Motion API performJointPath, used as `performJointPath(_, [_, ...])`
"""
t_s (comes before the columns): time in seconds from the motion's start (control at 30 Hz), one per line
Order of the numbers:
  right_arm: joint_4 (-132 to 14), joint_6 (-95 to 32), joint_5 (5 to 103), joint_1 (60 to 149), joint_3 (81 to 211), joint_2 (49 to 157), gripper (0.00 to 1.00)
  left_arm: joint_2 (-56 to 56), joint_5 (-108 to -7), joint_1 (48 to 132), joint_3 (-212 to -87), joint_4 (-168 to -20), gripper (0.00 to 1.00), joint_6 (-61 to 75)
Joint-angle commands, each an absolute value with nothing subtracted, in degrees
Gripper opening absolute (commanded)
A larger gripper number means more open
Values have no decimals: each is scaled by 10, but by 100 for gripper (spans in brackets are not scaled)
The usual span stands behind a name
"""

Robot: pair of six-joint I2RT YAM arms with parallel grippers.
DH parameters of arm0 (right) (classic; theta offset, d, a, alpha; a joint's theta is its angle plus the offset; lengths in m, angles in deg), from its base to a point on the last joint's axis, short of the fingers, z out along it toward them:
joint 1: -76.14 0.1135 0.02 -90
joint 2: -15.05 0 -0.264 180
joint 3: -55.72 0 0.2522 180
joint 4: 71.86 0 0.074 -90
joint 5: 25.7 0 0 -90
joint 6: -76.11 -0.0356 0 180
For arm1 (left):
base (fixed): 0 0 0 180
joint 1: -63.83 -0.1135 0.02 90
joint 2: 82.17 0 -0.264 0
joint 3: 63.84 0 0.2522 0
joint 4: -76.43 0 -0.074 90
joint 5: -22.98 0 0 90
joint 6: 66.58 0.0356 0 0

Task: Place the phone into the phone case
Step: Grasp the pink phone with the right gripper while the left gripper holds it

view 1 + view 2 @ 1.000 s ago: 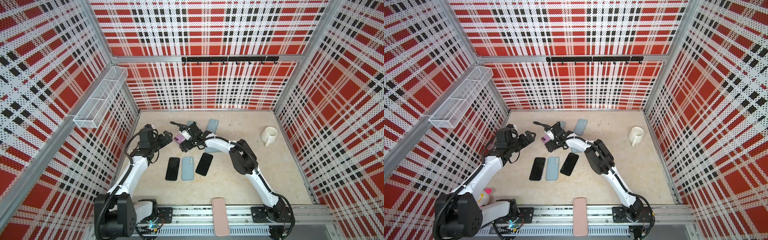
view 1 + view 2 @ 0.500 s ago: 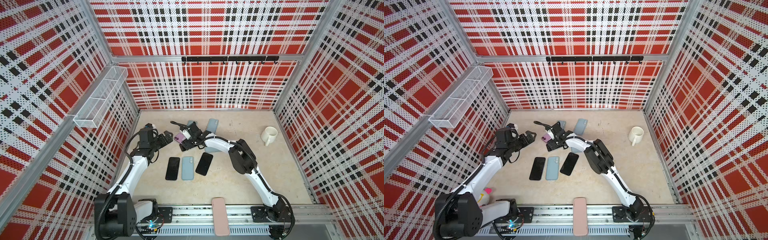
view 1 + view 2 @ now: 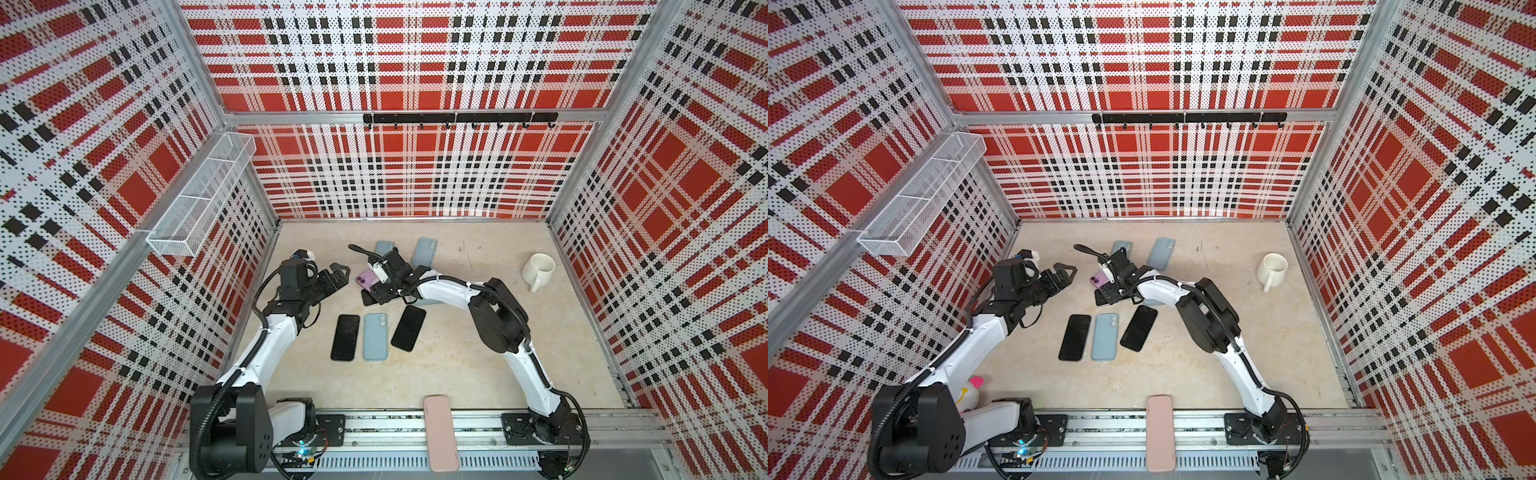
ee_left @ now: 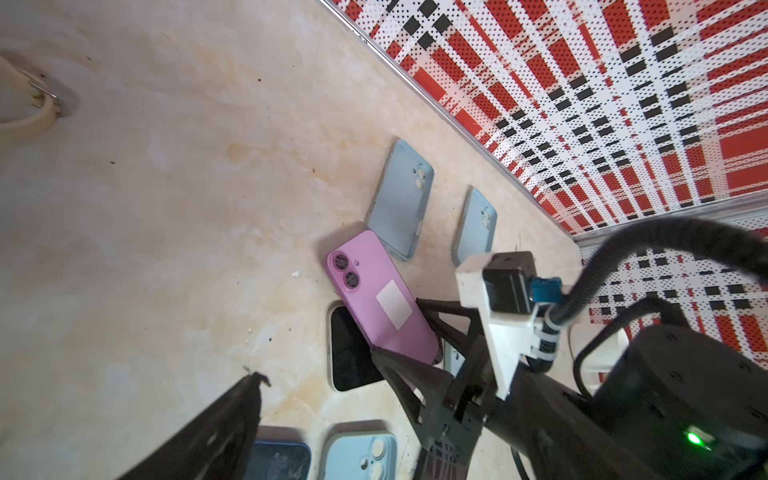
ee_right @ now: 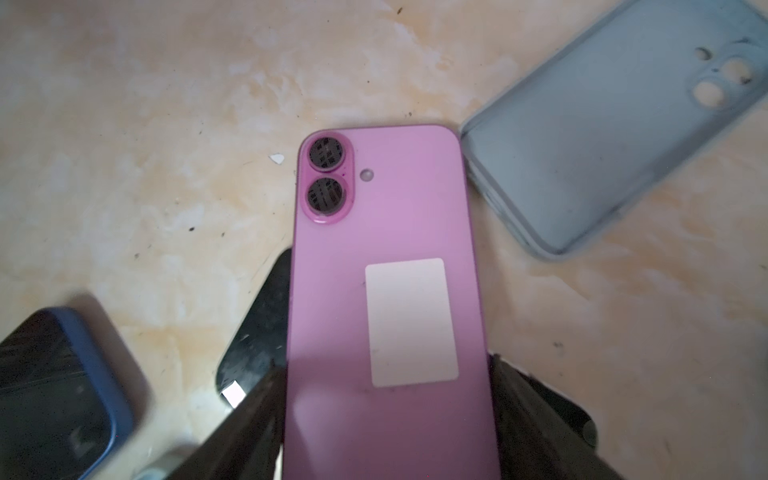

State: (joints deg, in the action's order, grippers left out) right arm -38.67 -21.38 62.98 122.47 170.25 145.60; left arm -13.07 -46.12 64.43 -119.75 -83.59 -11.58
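Right hand [image 5: 386, 363] clamped on pink phone [image 5: 374, 232] by its long edges, back up, overlapping a black phone [image 5: 262, 332] lying on the surface [image 5: 124, 124]. Empty blue-grey case [image 5: 602, 145] just beside phone's top corner. Left hand [image 3: 336, 279] open, apart to the side. Row of two phones [image 3: 376, 336] with a light-blue case between them nearer front; mug [image 3: 539, 270] well apart. Same layout as a second ago, arms barely shifted.
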Motion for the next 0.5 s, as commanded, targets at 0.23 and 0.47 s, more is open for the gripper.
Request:
performJointPath(0.23, [-499, -249, 609, 1215, 1562, 1297, 60, -120, -412, 716, -1096, -1096, 98, -326])
performJointPath(0.47, [-540, -268, 542, 1214, 1490, 1236, 60, -74, -416, 744, -1091, -1159, 98, -360])
